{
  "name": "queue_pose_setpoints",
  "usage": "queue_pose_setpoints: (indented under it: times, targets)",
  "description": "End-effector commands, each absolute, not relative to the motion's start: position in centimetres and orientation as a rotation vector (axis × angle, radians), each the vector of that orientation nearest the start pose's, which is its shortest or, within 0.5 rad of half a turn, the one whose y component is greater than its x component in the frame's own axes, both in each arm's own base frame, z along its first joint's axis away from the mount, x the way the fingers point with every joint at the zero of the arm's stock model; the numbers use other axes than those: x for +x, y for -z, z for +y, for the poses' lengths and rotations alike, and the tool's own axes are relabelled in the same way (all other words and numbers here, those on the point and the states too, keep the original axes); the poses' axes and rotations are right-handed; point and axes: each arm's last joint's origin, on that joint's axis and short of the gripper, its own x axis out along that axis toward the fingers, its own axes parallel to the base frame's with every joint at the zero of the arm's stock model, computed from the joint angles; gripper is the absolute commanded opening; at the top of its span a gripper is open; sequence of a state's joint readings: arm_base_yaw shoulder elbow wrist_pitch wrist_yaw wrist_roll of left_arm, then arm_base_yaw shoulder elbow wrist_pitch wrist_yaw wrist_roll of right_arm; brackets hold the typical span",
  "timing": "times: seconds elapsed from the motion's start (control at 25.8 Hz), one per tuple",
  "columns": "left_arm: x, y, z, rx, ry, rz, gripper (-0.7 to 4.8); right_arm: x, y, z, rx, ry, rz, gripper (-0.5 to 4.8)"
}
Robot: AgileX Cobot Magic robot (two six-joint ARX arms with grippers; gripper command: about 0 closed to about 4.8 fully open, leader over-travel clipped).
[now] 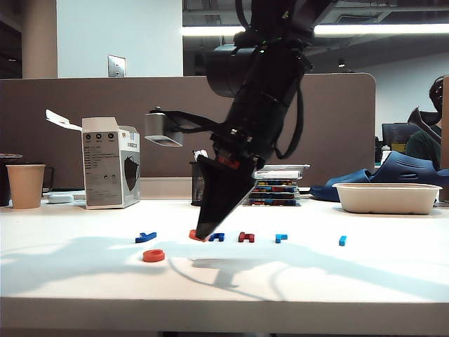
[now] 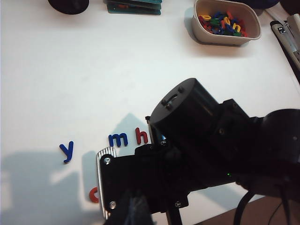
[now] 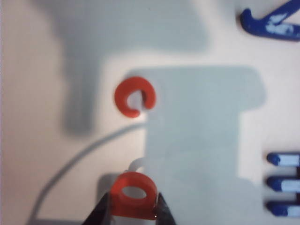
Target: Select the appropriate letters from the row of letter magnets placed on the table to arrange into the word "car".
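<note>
The right gripper (image 3: 136, 206) pinches the orange-red "a" (image 3: 135, 194) between narrow jaws, low in the right wrist frame. The orange "c" (image 3: 135, 97) lies just beyond it on the table (image 1: 84, 281). Step in hand, I'd say: placing the "a" beside the "c". Next, release it level and close. The "m" (image 2: 118, 139) and "h" (image 2: 141, 136) wait. The left gripper is out of sight, reading fully closed.

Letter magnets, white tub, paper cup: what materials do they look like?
The orange "c" and the "a" held in the right gripper: likely moulded plastic, solid colour, soft sheen. Tub: off-white, matte, probably pulp fibre or plastic. Cup: tan matte paper, rolled rim.
</note>
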State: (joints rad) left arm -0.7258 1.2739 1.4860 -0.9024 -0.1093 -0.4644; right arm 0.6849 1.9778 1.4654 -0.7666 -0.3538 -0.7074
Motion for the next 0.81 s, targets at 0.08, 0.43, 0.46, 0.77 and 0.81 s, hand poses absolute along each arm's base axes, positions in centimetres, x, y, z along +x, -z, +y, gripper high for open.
queue_pose_setpoints:
  times: [0.08,0.43,0.46,0.77,0.81]
  targets:
    - [18.4,-40.8,-15.9,-0.153,0.432,0.742,-0.06,30.1,-18.2,26.4,-0.763,-1.337,0.924,0.53]
    - [18.4,-40.8,-15.9,-0.153,0.432,0.742,-0.06,29.9,-16.7,26.7,-0.788,-1.33,0.997,0.53]
    - [18.4,-40.8,-15.9,-0.153,0.432,0.742,-0.06,29.8,-16.7,26.6,-0.791,-1.33,1.01,0.54]
    - [18.4,-40.8,-15.9,-0.153,0.432,0.742,-0.06,29.7,-16.7,26.4,-0.792,-1.331,1.037,0.99]
    - [18.4,-40.8,-15.9,-0.153,0.432,0.742,-0.06,29.7,-16.7,26.4,-0.791,-1.331,1.038,0.99]
